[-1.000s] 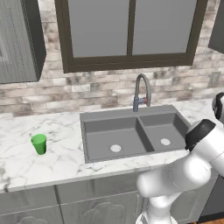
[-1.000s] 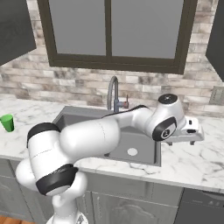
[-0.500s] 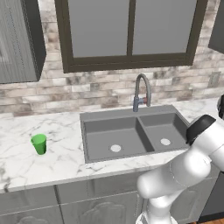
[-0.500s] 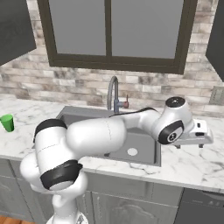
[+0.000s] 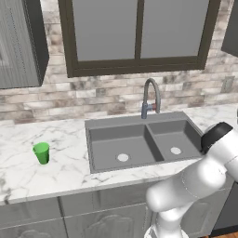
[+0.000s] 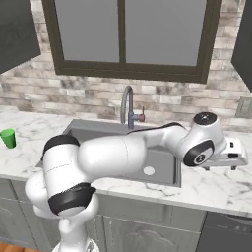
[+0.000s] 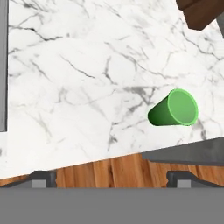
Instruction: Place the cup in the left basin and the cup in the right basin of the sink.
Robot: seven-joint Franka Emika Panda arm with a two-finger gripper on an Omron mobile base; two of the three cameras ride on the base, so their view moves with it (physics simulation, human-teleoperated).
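Observation:
One green cup [image 5: 41, 153] stands upright on the marble counter left of the sink [image 5: 139, 122]; it also appears at the far left as the cup [image 6: 8, 138]. A second green cup [image 7: 175, 109] stands on the marble to the right of the sink, seen from above in the hand view. My gripper [image 7: 111, 179] hangs open above that stretch of counter, the cup ahead and to the right of its fingertips [image 7: 43, 177], with nothing between them. In the right base view the gripper [image 6: 221, 166] is past the sink's right rim. The left basin [image 5: 122, 151] and right basin [image 5: 173, 139] hold nothing.
A curved grey faucet [image 5: 149, 95] rises behind the divider. The counter's front edge runs close below the cup in the hand view, with wooden floor [image 7: 109, 168] beyond. A dark grey appliance front shows below the counter's edge near the cup. My arm [image 6: 123, 152] spans across the sink.
The arm has swung further right, carrying the open gripper from the sink's right rim out over the counter to its right. Both cups stay where they were.

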